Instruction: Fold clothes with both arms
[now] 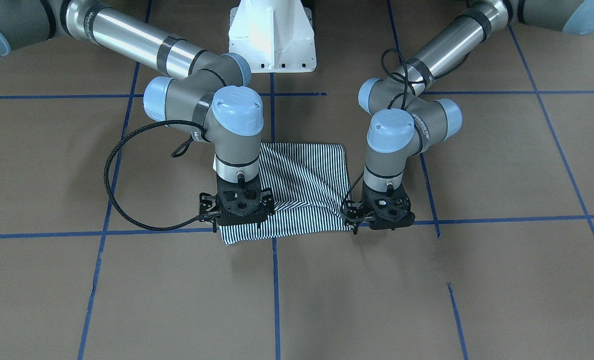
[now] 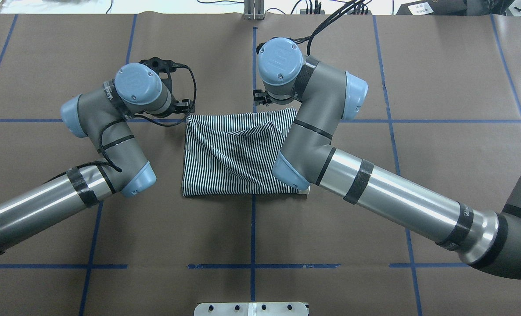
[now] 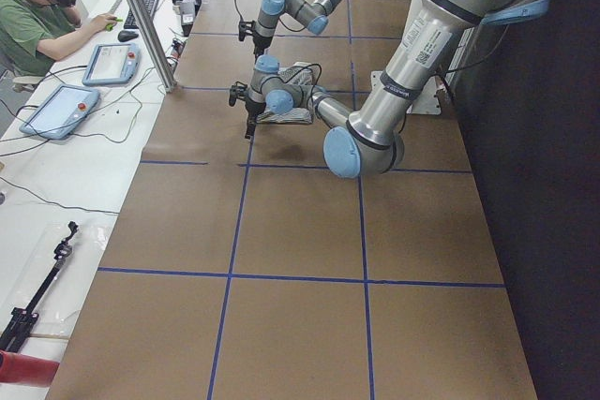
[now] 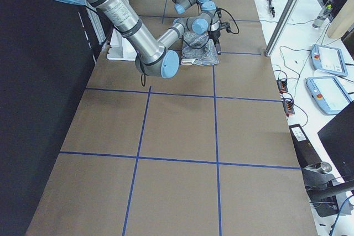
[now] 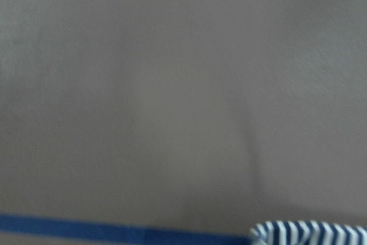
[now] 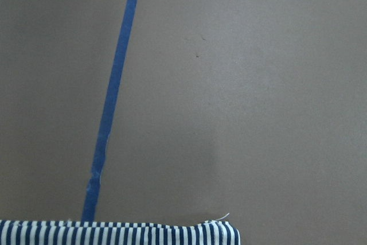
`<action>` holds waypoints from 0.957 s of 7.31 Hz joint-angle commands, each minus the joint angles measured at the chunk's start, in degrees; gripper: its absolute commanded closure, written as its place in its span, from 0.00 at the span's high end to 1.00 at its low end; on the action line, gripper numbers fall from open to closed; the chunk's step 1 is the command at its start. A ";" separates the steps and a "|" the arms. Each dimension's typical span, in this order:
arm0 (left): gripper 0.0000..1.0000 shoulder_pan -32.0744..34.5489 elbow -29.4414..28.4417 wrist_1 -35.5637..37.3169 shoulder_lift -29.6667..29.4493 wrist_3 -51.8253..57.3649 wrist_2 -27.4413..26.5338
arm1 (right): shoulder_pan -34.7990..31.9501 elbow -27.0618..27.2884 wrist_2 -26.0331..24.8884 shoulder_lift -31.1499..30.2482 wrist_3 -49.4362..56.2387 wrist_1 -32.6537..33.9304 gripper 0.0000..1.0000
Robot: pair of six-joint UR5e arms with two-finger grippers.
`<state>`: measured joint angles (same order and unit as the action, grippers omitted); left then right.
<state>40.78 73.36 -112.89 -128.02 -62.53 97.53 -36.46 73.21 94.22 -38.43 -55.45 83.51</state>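
Note:
The striped shirt [image 2: 238, 153] lies folded into a rough square at the table's middle, with a diagonal crease across it. It also shows in the front view [image 1: 307, 190]. My left gripper [image 1: 379, 220] is down at the shirt's far corner on my left side; it also shows in the overhead view [image 2: 174, 87]. My right gripper [image 1: 237, 220] is down over the shirt's far edge on my right side, mostly hidden under its wrist in the overhead view [image 2: 264, 97]. Both are open. The wrist views show only the shirt's edge [image 5: 309, 233] [image 6: 114, 233] on bare table.
Blue tape lines [image 1: 275, 280] grid the brown table. The white pedestal base [image 1: 271, 40] stands behind the shirt. An operator [image 3: 37, 7] sits at a side table with teach pendants [image 3: 56, 110] beyond the table's far edge.

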 commanded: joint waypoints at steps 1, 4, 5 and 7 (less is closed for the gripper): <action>1.00 3.34 -0.68 -0.75 -0.30 4.08 0.56 | 0.07 0.09 0.00 -0.07 -0.36 -0.02 1.00; 1.00 3.78 4.93 -0.22 0.31 4.17 5.83 | 3.03 0.35 -0.35 -3.21 -6.74 -8.22 1.00; 1.00 4.04 5.12 -0.40 0.40 4.17 5.92 | 4.19 0.35 -0.44 -4.45 -8.35 -11.41 1.00; 1.00 4.31 5.12 -0.57 0.58 4.17 5.83 | 5.87 0.44 -0.53 -3.94 -13.79 -11.62 0.49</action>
<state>44.95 78.34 -113.35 -127.53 -58.36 103.31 -31.56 73.59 93.71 -42.43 -66.04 72.54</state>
